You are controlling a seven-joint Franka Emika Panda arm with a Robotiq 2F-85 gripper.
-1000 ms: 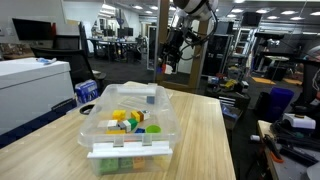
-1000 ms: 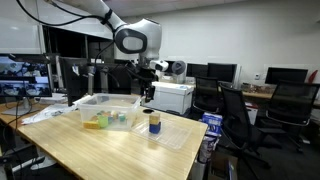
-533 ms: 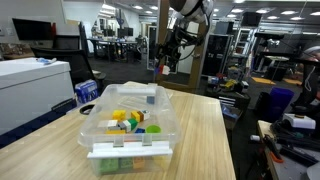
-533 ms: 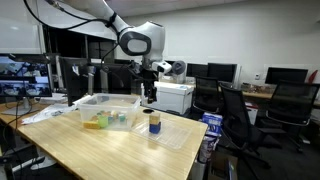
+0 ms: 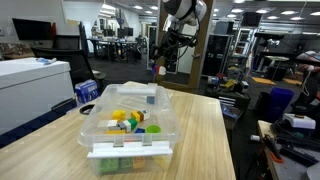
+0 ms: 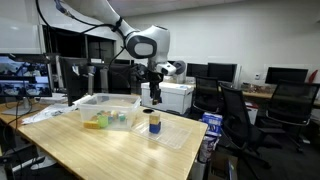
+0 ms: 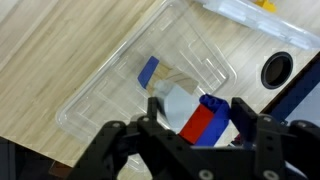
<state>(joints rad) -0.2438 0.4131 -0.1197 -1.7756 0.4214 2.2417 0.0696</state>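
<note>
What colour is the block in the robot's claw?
The block is red and blue, clearest in wrist view.

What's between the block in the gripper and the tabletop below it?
The wrist view shows a clear plastic lid lying flat on the table, under the red-and-blue block held in the gripper.

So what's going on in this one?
The robot arm holds a red and blue block between its jaws, up in the air above a clear plastic lid that lies on the wooden table. A clear bin of coloured pieces sits on the table near the lid.
</note>
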